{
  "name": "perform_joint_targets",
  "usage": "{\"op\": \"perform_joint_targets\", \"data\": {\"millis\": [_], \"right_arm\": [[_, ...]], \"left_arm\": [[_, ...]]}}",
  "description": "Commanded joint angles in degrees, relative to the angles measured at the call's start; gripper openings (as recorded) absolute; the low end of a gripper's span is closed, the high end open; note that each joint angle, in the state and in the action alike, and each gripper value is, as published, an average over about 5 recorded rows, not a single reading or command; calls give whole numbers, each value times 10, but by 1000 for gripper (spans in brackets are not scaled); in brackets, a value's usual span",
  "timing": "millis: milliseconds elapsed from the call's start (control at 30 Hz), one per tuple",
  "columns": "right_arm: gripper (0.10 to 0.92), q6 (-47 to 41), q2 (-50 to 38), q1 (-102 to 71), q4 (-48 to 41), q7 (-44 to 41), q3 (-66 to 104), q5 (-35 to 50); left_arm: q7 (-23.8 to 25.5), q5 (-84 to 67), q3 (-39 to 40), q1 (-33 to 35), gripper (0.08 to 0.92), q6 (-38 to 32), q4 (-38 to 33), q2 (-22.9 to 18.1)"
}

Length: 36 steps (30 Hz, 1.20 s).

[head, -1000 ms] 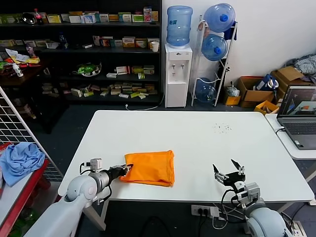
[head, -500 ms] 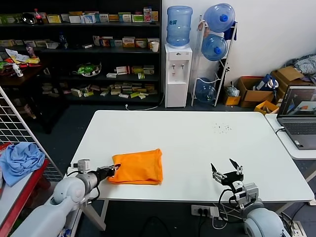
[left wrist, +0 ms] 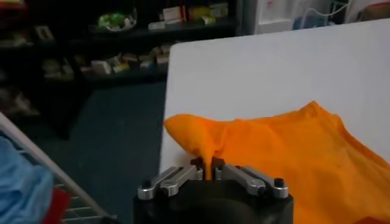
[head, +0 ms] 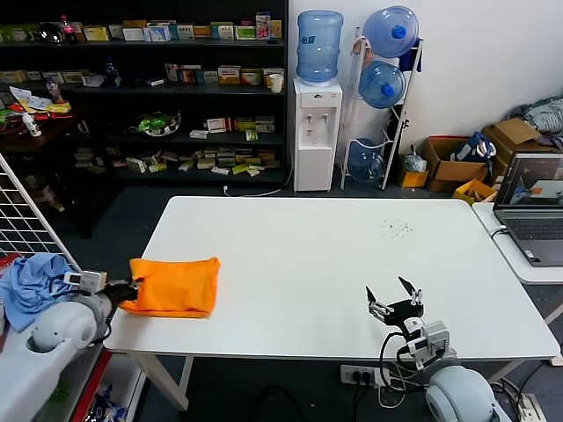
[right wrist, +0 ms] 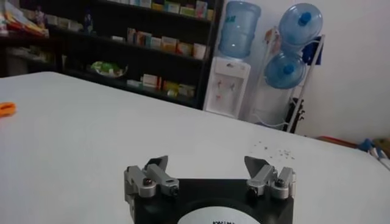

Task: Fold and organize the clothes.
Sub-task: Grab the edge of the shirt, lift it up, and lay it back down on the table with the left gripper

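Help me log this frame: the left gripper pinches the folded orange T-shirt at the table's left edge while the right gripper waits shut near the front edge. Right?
Not quite: the right gripper is open, as the right wrist view shows. The left gripper does pinch the orange T-shirt at the table's left edge.

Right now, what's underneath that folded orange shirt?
The orange T-shirt lies on the white table at its left edge, one corner pinched by the left end effector. Only tabletop shows around it; anything beneath the fabric is covered.

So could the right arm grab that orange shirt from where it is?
Probably not easily. The orange shirt lies at the table's far left edge, pinched by the left gripper; the right gripper hangs open near the front right, with bare tabletop between.
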Motion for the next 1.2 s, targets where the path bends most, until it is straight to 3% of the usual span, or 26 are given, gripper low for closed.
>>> {"op": "perform_joint_targets", "data": {"millis": [33, 300, 467, 833, 1200], "right_arm": [[823, 2, 3, 12, -4, 1, -19, -8], [823, 3, 8, 24, -10, 0, -27, -9], [823, 6, 16, 24, -13, 0, -28, -12], [823, 9, 28, 4, -15, -1, -24, -35], [823, 3, 36, 2, -19, -1, -22, -46]], "left_arm": [[1, 150, -11, -12, 154, -41, 42, 138], [18, 180, 4, -42, 154, -53, 49, 207], [8, 144, 15, -52, 154, -43, 29, 210], [-52, 106, 37, -20, 154, -9, -36, 68], [-151, 0, 61, -6, 154, 26, -155, -29]]}}
